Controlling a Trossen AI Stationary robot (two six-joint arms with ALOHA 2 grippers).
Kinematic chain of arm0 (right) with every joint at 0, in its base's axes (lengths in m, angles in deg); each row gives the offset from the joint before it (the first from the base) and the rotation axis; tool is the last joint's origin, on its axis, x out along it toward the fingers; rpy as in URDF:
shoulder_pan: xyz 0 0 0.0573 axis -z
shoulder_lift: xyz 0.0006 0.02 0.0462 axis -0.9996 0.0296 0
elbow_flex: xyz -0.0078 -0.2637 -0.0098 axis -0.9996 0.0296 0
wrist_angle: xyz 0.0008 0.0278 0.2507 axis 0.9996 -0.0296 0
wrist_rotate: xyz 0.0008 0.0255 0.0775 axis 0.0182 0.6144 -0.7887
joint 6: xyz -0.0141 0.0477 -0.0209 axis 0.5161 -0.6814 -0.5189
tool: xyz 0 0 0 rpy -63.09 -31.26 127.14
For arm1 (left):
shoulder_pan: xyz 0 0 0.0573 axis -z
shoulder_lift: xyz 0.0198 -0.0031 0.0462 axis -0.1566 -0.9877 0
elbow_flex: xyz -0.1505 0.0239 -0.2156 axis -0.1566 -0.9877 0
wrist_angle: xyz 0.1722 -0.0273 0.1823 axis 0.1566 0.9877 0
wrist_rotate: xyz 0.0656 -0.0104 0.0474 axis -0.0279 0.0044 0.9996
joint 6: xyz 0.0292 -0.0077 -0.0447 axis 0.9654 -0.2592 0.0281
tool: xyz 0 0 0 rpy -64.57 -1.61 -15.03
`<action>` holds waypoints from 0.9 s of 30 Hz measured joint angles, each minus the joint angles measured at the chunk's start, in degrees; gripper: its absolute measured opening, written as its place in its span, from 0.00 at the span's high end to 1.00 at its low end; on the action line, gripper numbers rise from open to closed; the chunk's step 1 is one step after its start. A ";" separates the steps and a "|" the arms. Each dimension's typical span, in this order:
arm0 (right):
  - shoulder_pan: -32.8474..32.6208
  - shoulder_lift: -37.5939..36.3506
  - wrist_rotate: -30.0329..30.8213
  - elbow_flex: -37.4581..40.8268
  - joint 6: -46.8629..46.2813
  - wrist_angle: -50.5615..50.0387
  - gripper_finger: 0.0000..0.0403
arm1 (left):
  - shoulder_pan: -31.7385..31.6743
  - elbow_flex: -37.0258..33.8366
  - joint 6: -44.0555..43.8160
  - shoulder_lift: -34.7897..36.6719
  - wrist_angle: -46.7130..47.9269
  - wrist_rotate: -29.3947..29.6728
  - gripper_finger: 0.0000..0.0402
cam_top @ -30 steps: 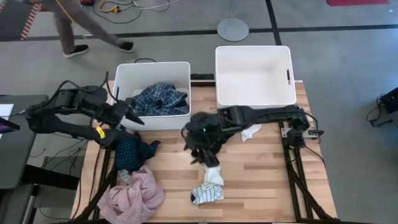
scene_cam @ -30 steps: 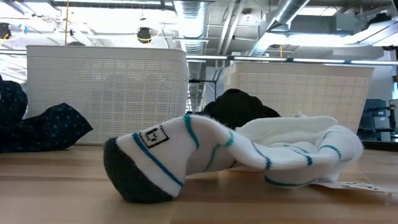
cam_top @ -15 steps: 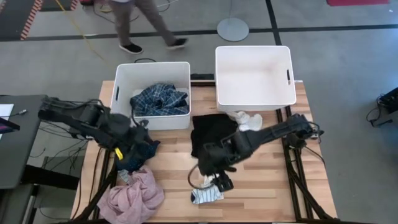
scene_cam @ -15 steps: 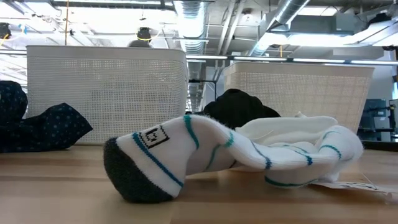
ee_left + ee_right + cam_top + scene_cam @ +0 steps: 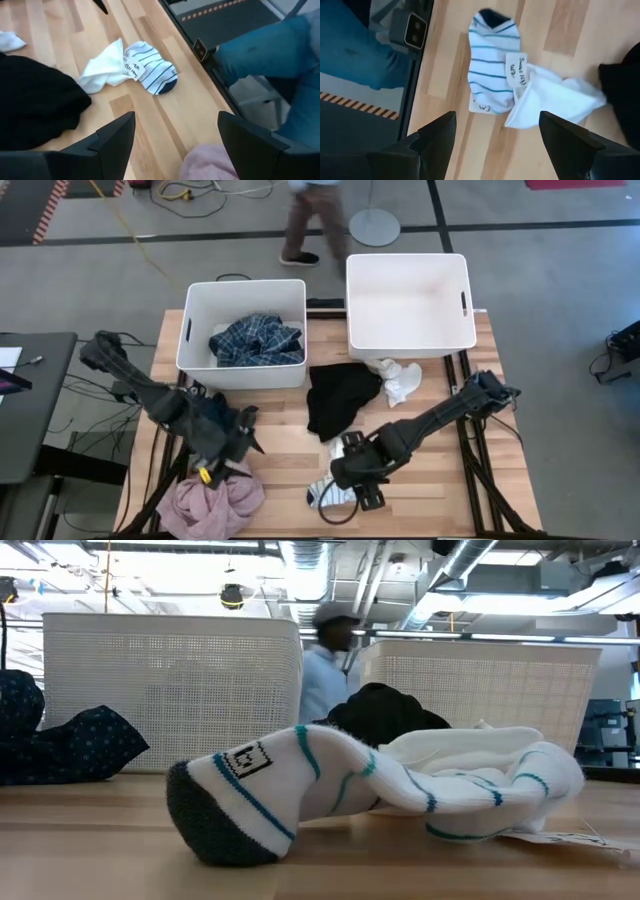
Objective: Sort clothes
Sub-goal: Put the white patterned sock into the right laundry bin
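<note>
Below, right end effector (image 5: 362, 480) open, striped sock (image 5: 330, 491)

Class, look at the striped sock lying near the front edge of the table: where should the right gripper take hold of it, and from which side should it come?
Grip the striped sock across its flat middle, coming straight down from above. It lies flat on the table, part of it under a crumpled white sock, so the dark toe end is the freest part. The right gripper hangs open right above it.
</note>
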 joint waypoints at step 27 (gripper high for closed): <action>-12.69 0.00 23.18 1.19 -4.11 3.03 0.25 | 1.47 0.00 0.57 -31.79 -29.91 9.60 0.31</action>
